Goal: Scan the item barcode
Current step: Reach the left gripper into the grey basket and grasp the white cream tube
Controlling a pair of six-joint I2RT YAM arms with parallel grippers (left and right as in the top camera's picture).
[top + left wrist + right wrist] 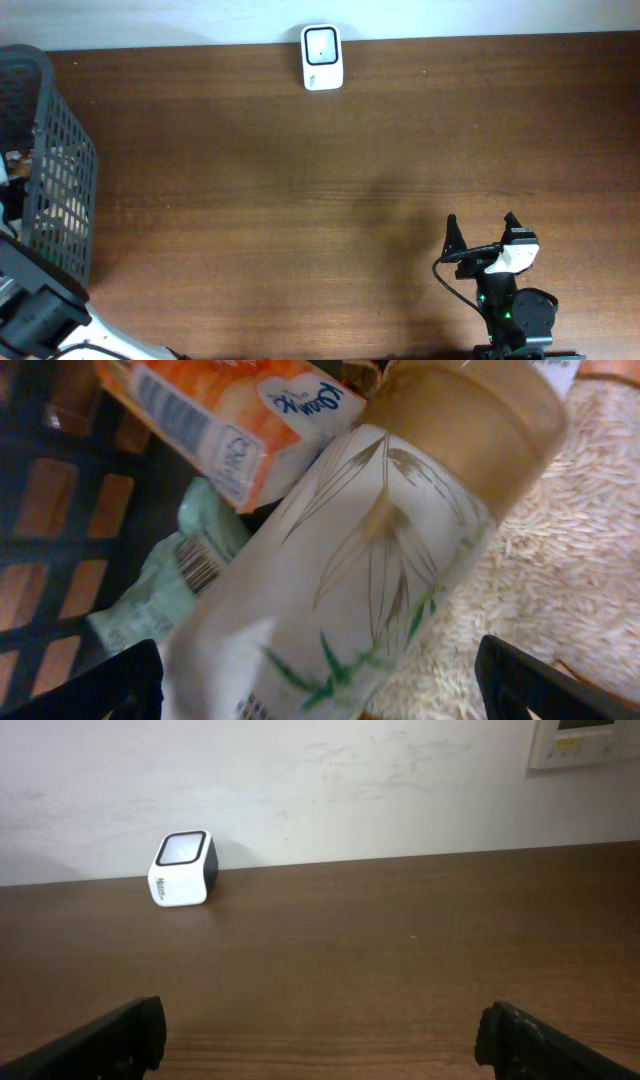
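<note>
I had the left fingers (100, 685) spread over the bottle (380, 550) in the basket (60, 170) at the left edge of the tabletop (300, 200); right fingers (100, 1040) spread too, facing the scanner (183, 869) at the far edge.

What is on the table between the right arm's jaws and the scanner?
Nothing. Only bare brown table runs from the right arm's open jaws to the white scanner, seen in the right wrist view and confirmed overhead.

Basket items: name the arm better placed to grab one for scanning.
Left. The left end effector, open, hangs directly over the bottle in the basket. The right end effector, also open, is across the table from the basket, facing the scanner.
</note>
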